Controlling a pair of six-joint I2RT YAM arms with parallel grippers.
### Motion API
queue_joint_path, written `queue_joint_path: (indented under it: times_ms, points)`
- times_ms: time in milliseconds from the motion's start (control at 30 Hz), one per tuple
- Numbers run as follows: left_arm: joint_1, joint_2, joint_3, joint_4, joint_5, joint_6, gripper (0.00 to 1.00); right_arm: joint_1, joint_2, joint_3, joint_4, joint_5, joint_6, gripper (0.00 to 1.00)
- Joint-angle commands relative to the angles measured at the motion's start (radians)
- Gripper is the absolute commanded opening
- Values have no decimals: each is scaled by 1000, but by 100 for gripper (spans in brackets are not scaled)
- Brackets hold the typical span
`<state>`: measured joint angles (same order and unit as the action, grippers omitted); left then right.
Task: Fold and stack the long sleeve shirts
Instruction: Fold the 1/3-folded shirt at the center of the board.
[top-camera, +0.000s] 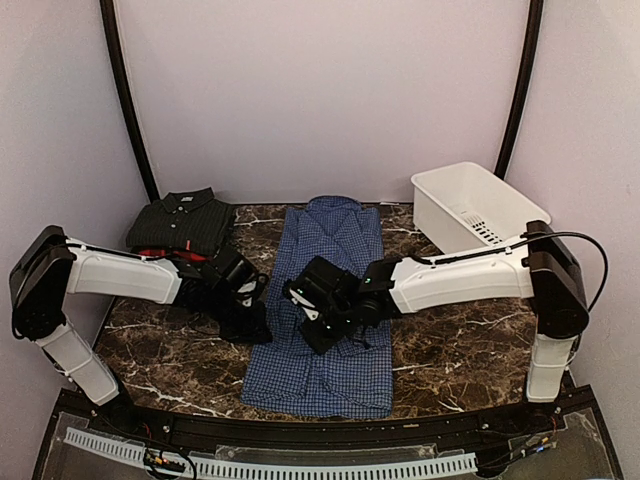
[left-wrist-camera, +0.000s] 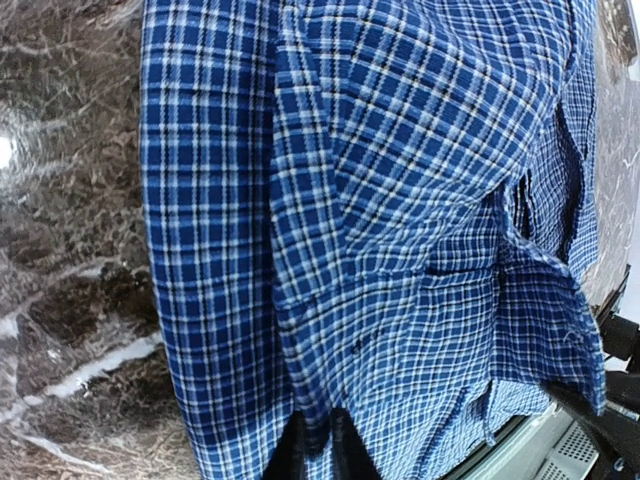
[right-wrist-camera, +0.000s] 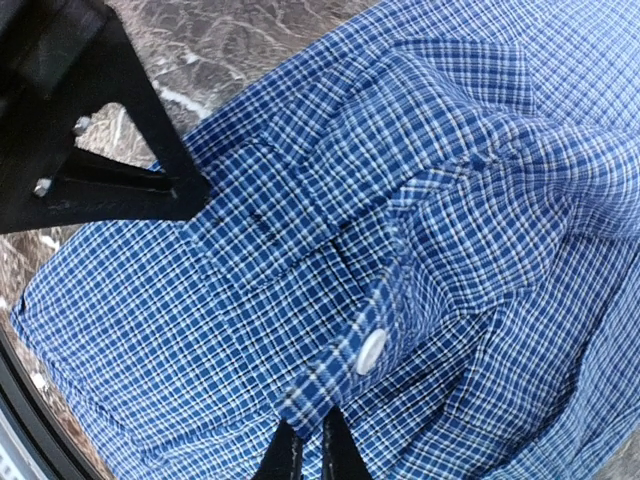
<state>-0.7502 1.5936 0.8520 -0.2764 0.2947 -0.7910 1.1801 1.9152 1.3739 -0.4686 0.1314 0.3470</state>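
Right now the blue shirt (top-camera: 322, 372) lies lengthwise down the middle of the tabletop (top-camera: 450, 340), collar toward the far wall and hem toward the arms' bases, with its sleeves apparently brought in over the body; the dark shirt (top-camera: 180, 222) sits folded at the far left on top of a red shirt (top-camera: 160, 253), and the white basket (top-camera: 438, 222) stands at the far right, well apart. Your left fingers (left-wrist-camera: 293, 458) are closed on a raised ridge of cloth near the blue shirt's left edge; your right fingers (right-wrist-camera: 285, 460) are pinched onto a buttoned band, a cuff by the look of it, just below its white button (right-wrist-camera: 371, 350). Expect this fabric to be light, thin and limp; it will sag from any single pinch, and its layers may slide over one another, so a fold lifted at one point will likely twist. Take hold where the cloth is doubled or stitched, at cuff, placket, hem or side seam; those spots are stiffer and less likely to slip. Lift both grips level, low over the tabletop; check that you have caught every layer you mean to carry.
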Motion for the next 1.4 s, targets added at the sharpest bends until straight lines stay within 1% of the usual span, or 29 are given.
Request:
queue_joint_path:
  times_ms: [0, 100, 267, 500, 667, 767, 867, 1067, 1200, 1300, 1367]
  points:
    - [-10, -25, 35, -8, 9, -3, 5, 9, 8, 75, -49, -11, -33, 0]
    - [-11, -51, 44, -30, 5, -7, 1, 9, 14, 123, -124, -48, -64, 0]
    - [-10, -105, 43, -61, -4, -26, 0, 10, 19, 159, -219, -165, -95, 0]
    - [-10, -150, 7, -110, -21, -42, 0, 11, 47, 136, -174, -287, -77, 0]
    - [-9, -161, -27, -125, -16, -48, 0, 10, 64, 138, -129, -320, -63, 0]
    - [-9, -164, -42, -126, -10, -51, 0, 8, 67, 145, -124, -327, -61, 9]
    - [-11, -168, -50, -131, -15, -50, 0, -20, 27, 122, -98, -314, -51, 19]
    - [-10, -178, -75, -143, -9, -48, 0, -181, -83, 69, -14, -287, -12, 39]
    - [-11, -185, -68, -159, -39, -48, 0, -287, -88, 60, 62, -280, 34, 41]
    - [-13, -184, -60, -160, -49, -51, 0, -352, -54, 70, 118, -326, 75, 41]
    - [-15, -176, -60, -163, -48, -51, 0, -373, -25, 91, 149, -343, 83, 41]
